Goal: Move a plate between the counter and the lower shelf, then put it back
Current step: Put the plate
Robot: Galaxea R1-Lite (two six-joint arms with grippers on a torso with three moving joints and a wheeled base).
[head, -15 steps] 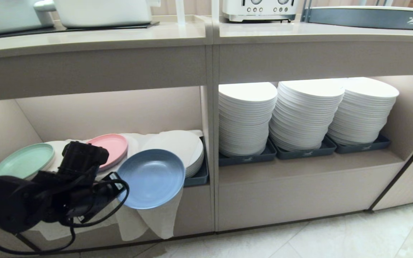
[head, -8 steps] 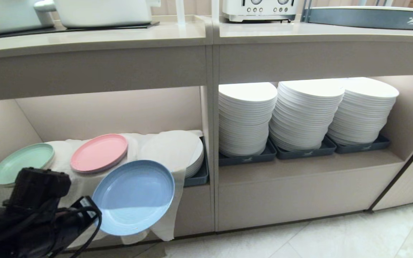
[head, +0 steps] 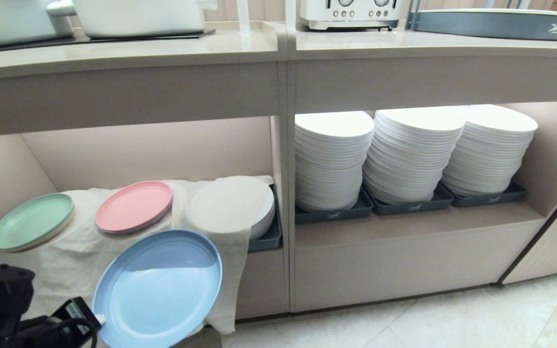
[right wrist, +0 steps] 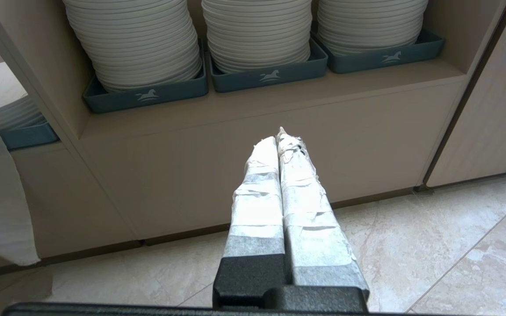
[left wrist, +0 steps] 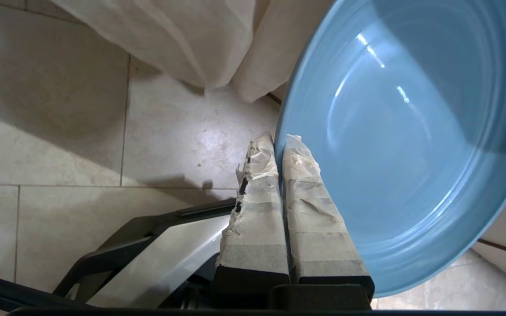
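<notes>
1. Left gripper (left wrist: 279,142): jaws pinching the plate (head: 157,287) at its rim, held tilted in front of the lower shelf (head: 269,270), seemingly clear of the white cloth (head: 65,241).
2. Right gripper (right wrist: 279,138): jaws pressed together, empty, over the floor (right wrist: 411,245).

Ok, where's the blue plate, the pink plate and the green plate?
blue plate (head: 157,290), head view, middle of its dish.
pink plate (head: 134,206), head view, middle of its top face.
green plate (head: 31,222), head view, middle of its top face.
</notes>
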